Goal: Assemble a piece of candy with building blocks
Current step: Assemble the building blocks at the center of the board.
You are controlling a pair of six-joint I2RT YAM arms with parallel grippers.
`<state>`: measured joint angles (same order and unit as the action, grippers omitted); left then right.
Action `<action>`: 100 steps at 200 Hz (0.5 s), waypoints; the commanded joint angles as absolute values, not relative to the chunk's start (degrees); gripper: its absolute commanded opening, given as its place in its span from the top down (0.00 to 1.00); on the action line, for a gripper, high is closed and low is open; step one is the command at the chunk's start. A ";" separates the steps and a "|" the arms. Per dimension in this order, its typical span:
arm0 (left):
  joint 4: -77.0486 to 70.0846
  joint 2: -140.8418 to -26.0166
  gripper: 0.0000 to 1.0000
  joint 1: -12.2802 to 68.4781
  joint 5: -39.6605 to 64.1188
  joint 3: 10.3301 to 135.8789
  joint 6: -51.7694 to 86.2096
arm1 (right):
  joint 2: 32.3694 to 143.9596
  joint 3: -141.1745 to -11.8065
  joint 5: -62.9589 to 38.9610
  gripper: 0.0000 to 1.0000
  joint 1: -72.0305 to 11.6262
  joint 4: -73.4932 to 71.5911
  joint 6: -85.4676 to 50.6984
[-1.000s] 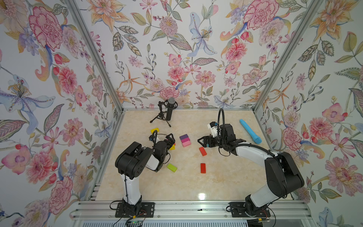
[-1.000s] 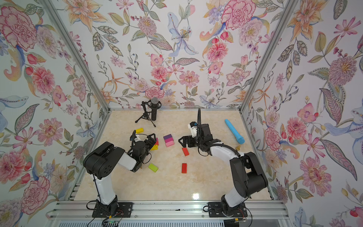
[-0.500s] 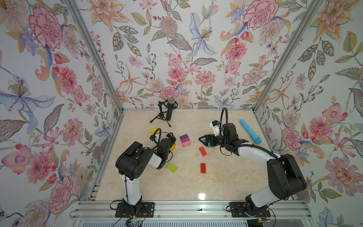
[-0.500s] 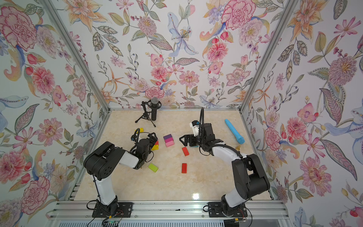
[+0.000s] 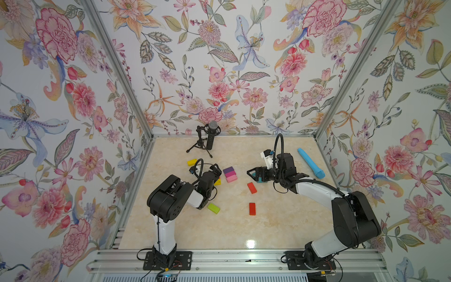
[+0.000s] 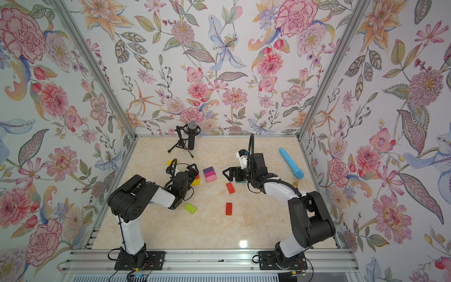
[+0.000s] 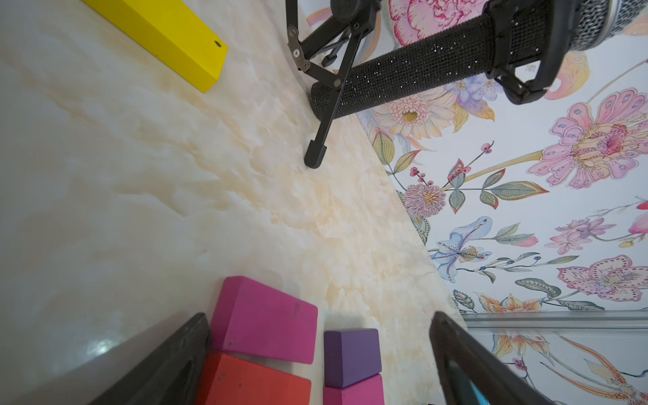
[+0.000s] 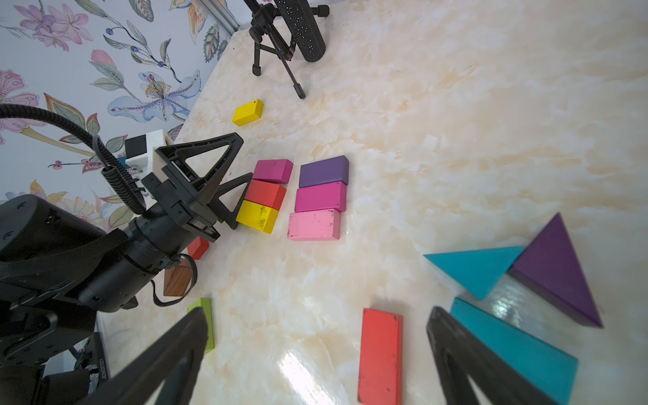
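Building blocks (image 5: pixel 230 174) are lying flat, long axes crosswise; left gripper (image 8: pixel 245 157) and right gripper (image 8: pixel 317 315) jaws are gaping wide, empty.

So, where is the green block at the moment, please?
In both top views the green block lies close beside the left arm, with a red block apart from it toward the robot's right.

Colourful blocks (image 8: pixel 319 196) flat, partly grouped

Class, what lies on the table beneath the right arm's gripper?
The right wrist view shows a teal rectangular brick, a teal triangle and a purple triangle. In both top views the right gripper covers them almost completely.
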<state>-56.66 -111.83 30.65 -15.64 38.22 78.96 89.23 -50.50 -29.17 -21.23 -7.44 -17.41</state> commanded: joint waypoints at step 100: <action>-50.01 -118.17 0.01 32.76 -13.02 39.23 81.56 | 90.53 -49.81 -29.97 0.00 -20.83 -9.14 -18.27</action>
<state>-58.74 -114.08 31.68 -15.11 40.34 79.57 89.52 -50.50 -29.19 -21.21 -8.12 -17.45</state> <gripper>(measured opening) 0.989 0.996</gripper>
